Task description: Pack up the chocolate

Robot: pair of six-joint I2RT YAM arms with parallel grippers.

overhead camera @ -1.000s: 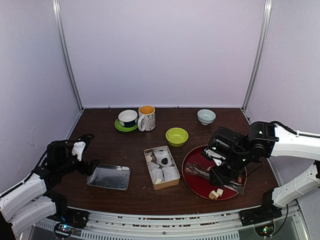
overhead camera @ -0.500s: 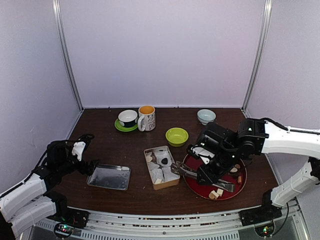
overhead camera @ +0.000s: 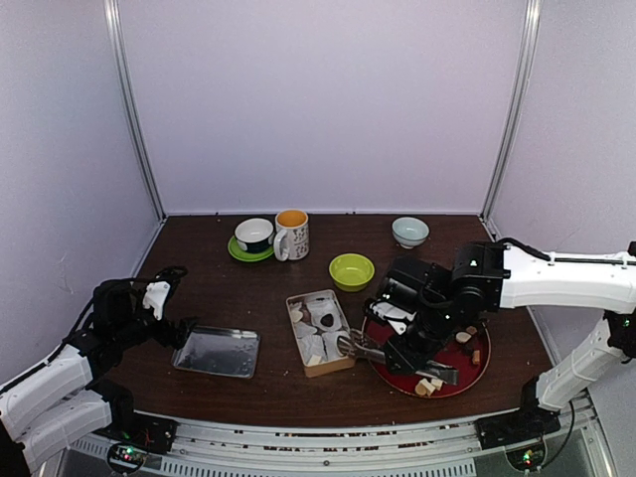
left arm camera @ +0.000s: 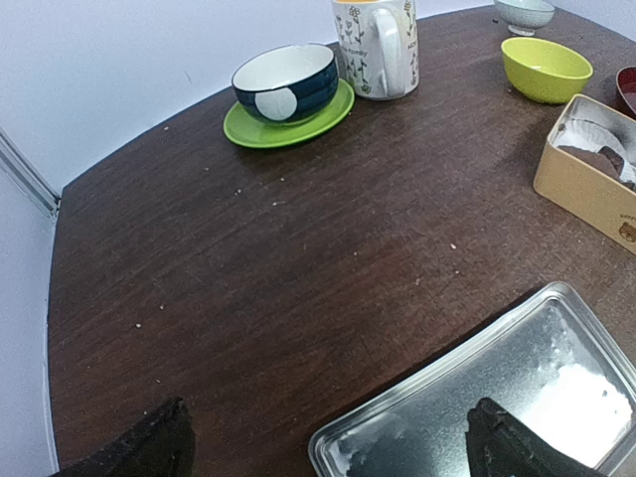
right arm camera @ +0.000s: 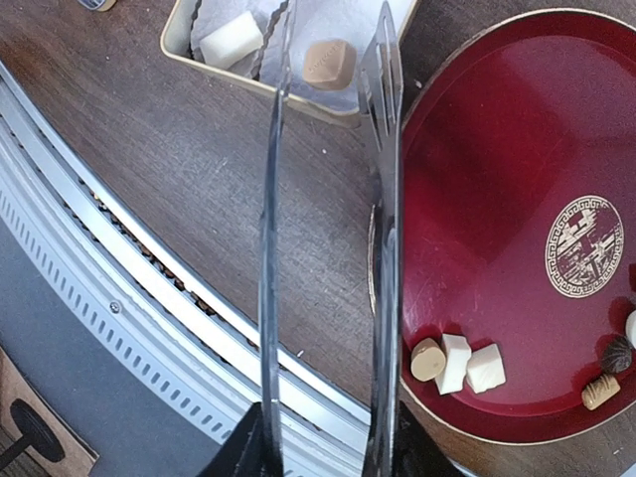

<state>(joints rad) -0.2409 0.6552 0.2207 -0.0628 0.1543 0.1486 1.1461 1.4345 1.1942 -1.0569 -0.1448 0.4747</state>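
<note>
My right hand point(right arm camera: 318, 459) is clenched on the handle end of the long metal tongs point(right arm camera: 381, 199). Both fingers press the two arms from outside. The tongs' blades stand apart, reaching out over the near wall of the tan box point(left arm camera: 581, 194). A tan chocolate piece point(right arm camera: 329, 63) sits between the two tips, low in the box's white paper. It is clear of the left blade and right against the other one, though I cannot tell if they touch. A white piece point(right arm camera: 231, 40) lies in the box just beside it. More loose chocolate pieces point(right arm camera: 455, 363) rest on the near rim of the red tray point(right arm camera: 497, 179), to the right of the tongs. My left hand point(left arm camera: 328, 452) is spread fully wide and holds nothing. It hangs low by the far left corner of the shiny metal tray point(left arm camera: 537, 378) on the tabletop point(left arm camera: 298, 248).
</note>
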